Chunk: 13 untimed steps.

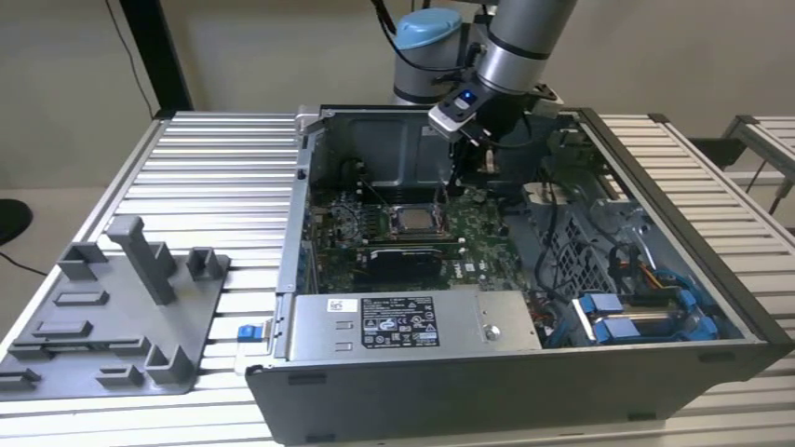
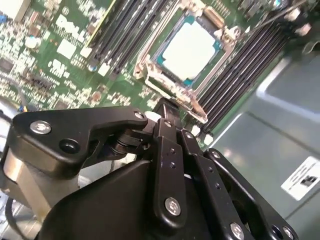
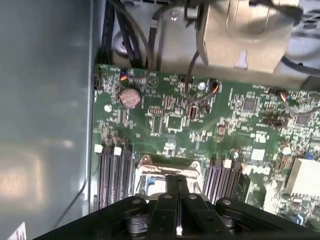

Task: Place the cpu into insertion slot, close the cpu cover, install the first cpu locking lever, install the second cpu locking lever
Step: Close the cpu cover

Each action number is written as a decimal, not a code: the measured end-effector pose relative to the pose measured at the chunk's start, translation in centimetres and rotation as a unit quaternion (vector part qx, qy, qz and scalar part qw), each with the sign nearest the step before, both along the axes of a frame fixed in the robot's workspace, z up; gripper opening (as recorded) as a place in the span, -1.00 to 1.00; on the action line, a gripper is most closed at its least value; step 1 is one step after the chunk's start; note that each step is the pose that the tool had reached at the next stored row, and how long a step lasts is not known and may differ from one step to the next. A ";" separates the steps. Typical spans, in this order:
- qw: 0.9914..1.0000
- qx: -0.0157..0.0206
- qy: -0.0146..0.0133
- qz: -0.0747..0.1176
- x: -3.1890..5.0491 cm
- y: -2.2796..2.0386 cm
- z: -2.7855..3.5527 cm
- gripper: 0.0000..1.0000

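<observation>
Open computer case on a slatted table; the arm reaches in from the far side.

Gripper: black, jointed metal links with silver screw heads. The two fingers lie together along a thin seam, so the jaws are narrow. Nothing shows between them.

Chip: a flat square with a matt silvery top and a thin teal edge at its border. It sits face up in the socket, in the middle of the green circuit board.

Cover: a thin bright steel frame that stands raised beside the chip, on the fingertips' side, leaving the chip uncovered. I judge the chip seated and the cover still up.

Key relation: in the second wrist view the fingertips sit just beside the nearest edge of the frame, low and close to it. The chip lies straight ahead of them, past that edge. In the exterior view the gripper hangs over the board just behind the socket, a little towards the exterior view's right.

Long black memory slots run along both flanks of the socket, parallel to its sides.

A thin metal rod slants across the slots beyond the socket. It may be a locking lever; I cannot tell.
</observation>
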<state>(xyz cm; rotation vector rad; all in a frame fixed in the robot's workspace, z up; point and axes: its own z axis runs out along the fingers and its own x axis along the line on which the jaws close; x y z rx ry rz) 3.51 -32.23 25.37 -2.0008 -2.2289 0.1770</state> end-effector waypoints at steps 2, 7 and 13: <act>1.000 0.000 0.000 0.000 -0.50 -0.03 0.00 -1.00; 1.000 0.000 0.000 0.000 -1.87 -0.09 0.00 -1.00; 1.000 0.000 0.000 0.000 -3.02 -0.08 0.00 -1.00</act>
